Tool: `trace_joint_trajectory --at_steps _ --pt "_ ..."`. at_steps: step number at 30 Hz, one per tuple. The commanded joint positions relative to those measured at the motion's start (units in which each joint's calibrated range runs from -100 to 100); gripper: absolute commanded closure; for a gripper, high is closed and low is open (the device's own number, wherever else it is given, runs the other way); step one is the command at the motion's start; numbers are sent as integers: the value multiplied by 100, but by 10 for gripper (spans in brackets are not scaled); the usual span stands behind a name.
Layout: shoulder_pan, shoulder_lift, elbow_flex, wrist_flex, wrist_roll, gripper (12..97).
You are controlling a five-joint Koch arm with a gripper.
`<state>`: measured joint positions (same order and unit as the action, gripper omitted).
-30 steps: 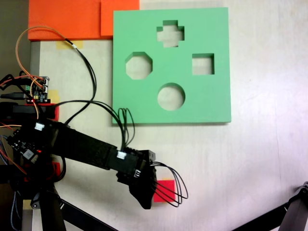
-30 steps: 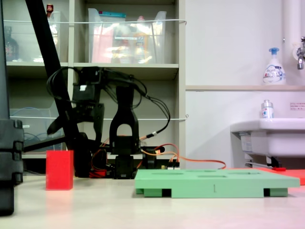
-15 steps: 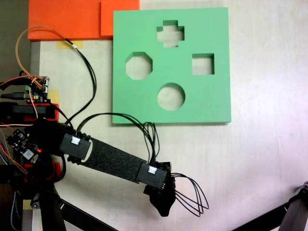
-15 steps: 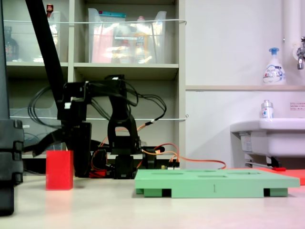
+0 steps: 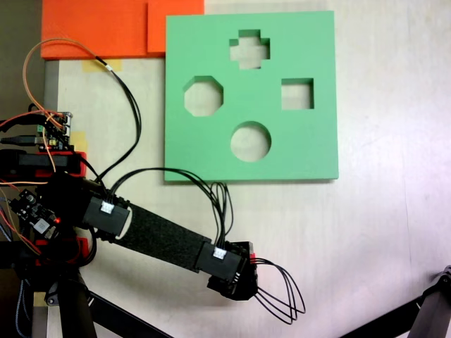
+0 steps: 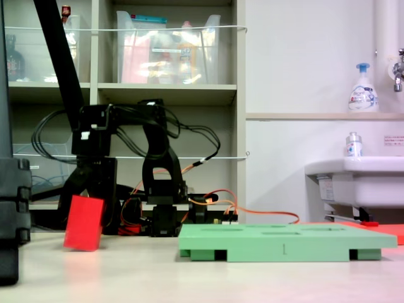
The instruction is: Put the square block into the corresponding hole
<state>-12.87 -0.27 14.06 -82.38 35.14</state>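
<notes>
— Red foam first: we see the square block [image 6: 83, 223] in the low side-on fixed view, tilted, one lower corner on the pale desk [image 6: 189, 271] and the rest lifted off it. From above, only a sliver of red [image 5: 252, 252] peeks out at the edge of the wrist.

— And the claw [image 6: 82, 201]?

— It stands straight over the block, black arms coming down on either side of its top. We read that as the claw pinching the block, though the fingertips themselves are hard to pick out against the dark frame behind. In the top-down fixed view the claw [image 5: 236, 282] is hidden under its own housing, with black cable loops [image 5: 282, 296] fanning out to the right.

— Where is the board?

— The green foam board [image 5: 211, 151] lies flat on the desk, well apart from the block; from above it sits up and to the right of the claw. Its square cutout [image 5: 297, 94] is on the right side, with the cross-shaped cutout [image 5: 249, 49] up and to the left of it, the octagonal one [image 5: 204, 96] at the left, and a round one [image 5: 251, 141] lowest. All four show the desk through them.

— Anything else near it?

— Orange foam sheets [image 5: 99, 28] touch the board's upper left corner from above. In the side view we see a white sink [image 6: 353, 180] at the right and a pump bottle [image 6: 362, 88] on the ledge above it.
</notes>
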Motion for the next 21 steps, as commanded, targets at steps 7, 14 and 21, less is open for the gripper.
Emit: trace_joint_trajectory --at_steps 7,14,21 --pt "-68 -56 -80 -578 0 922" --pt "-73 -587 -80 -895 78 921" --pt "166 -1942 628 -1762 723 921"
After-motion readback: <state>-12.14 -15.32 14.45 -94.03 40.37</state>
